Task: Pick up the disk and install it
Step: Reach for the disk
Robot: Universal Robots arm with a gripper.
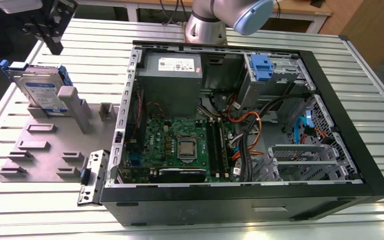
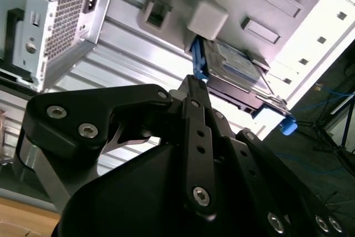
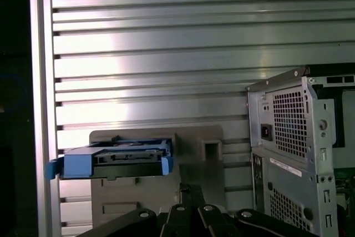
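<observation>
We find the disk standing on edge in the grey fixture beside the open computer case; its white-and-blue label is unreadable. The gripper hangs near it, partly cropped; spread or pinched, we cannot tell.

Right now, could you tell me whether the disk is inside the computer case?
No, it is out: the disk stands on edge in the grey fixture beside the case.
</observation>
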